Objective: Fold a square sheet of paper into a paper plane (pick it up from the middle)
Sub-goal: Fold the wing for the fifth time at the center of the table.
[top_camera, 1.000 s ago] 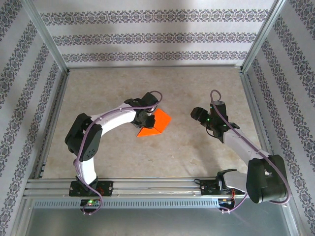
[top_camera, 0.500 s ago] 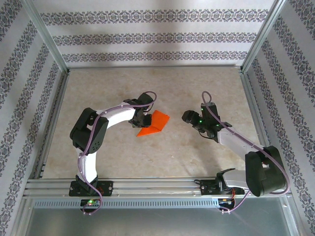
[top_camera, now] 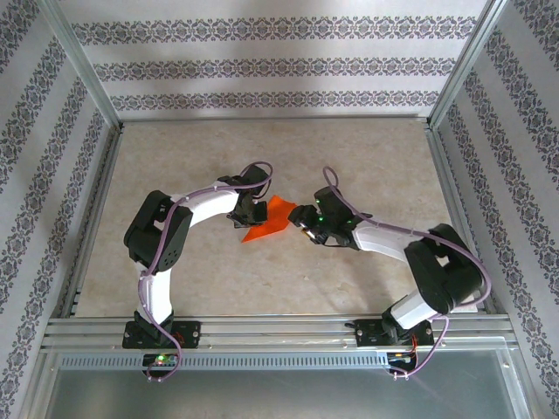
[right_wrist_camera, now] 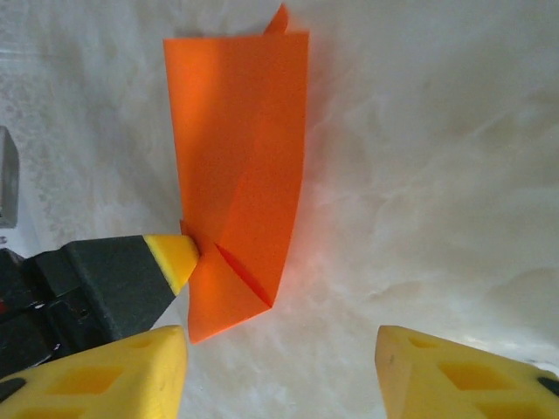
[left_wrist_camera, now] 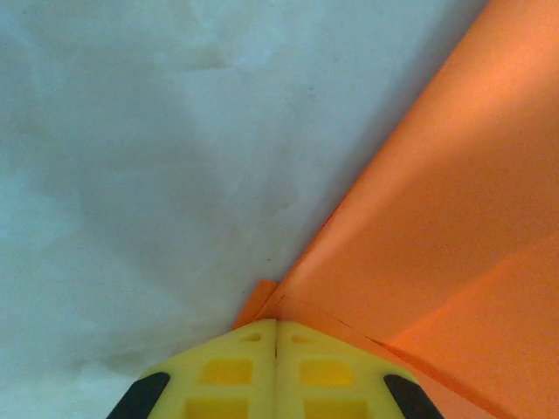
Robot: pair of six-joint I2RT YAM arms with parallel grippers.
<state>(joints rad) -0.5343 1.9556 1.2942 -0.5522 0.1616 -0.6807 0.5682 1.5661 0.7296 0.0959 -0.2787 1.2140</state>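
My left tool [top_camera: 249, 212] is pressed together on the orange paper [top_camera: 272, 218], pinching it at its left edge. In my left wrist view the two yellow fingertips [left_wrist_camera: 229, 371] meet with no gap at the bottom of the picture. A small corner of the paper [left_wrist_camera: 437, 218] pokes out just past them, and the rest spreads up and to the right over the pale table [left_wrist_camera: 131, 131].

The paper is partly folded. In my right wrist view it is a tall strip [right_wrist_camera: 240, 157] with a diagonal crease down its middle, a small flap at its lower right, and a tip sticking up at the top edge. It lies near the middle of the table [top_camera: 349, 157], between my two tools.

My right tool [top_camera: 301, 218] is spread, just beside the paper's right side. Its yellow fingertips [right_wrist_camera: 279, 336] stand well apart at the bottom of its own view, with bare table [right_wrist_camera: 437, 131] between them. The paper's lowest corner sits just above the left fingertip. My left tool's yellow tip [right_wrist_camera: 188, 253] touches the paper's edge there.
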